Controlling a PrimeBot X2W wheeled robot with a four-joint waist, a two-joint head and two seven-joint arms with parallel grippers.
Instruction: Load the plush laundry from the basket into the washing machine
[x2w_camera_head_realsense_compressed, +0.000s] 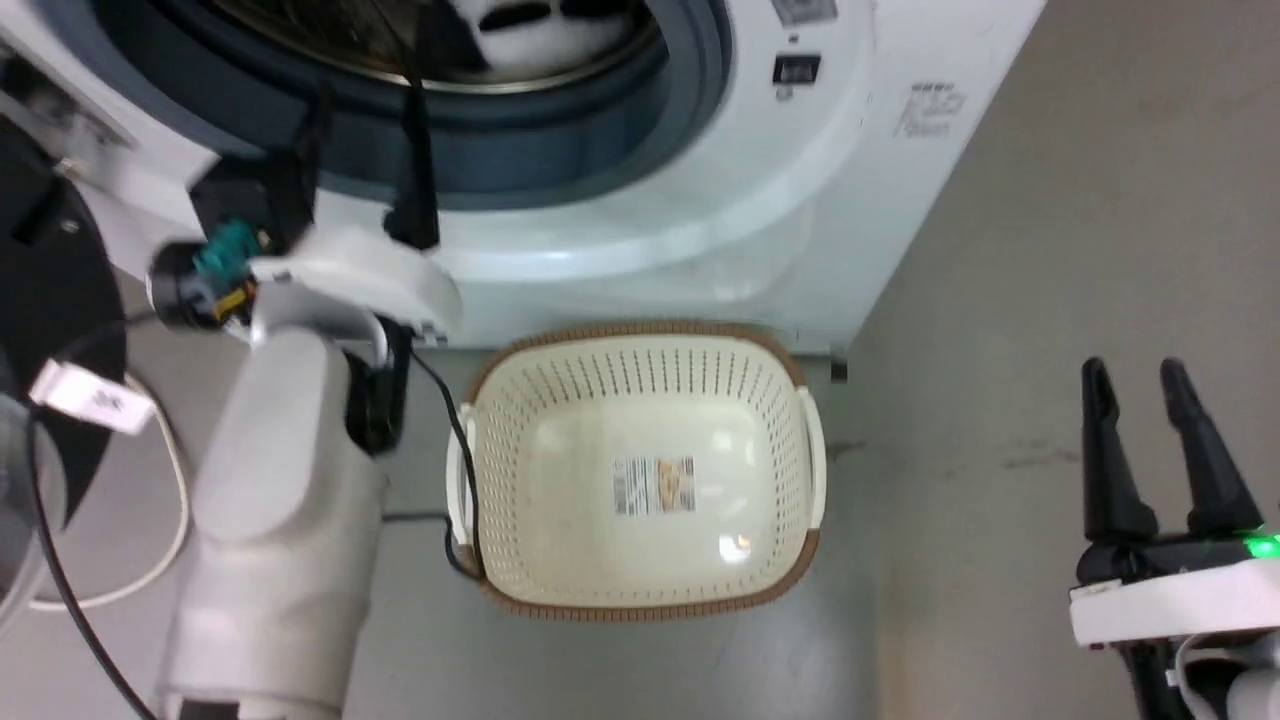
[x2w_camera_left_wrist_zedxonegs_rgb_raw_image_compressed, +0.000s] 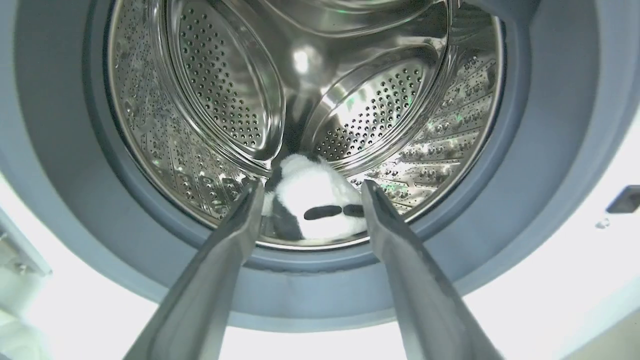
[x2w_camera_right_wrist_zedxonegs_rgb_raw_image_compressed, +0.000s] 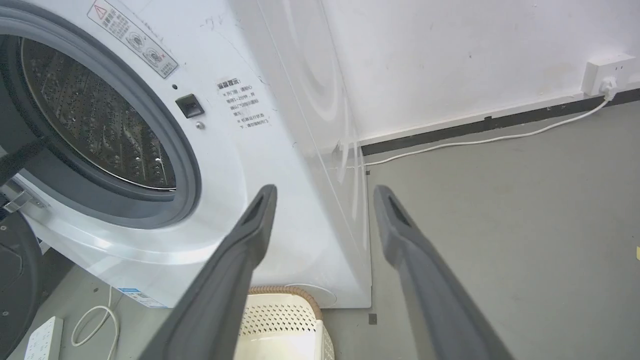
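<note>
Plush laundry lies in the washing machine, just behind its door ring.

A white wall (plain, faintly scuffed) meets the grey floor along a black skirting strip. Near the wall's right edge a white socket sits just above the strip; a white cable trails from it along the floor's far edge. A power strip and a looped cord lie at the floor's near-left corner.
</note>
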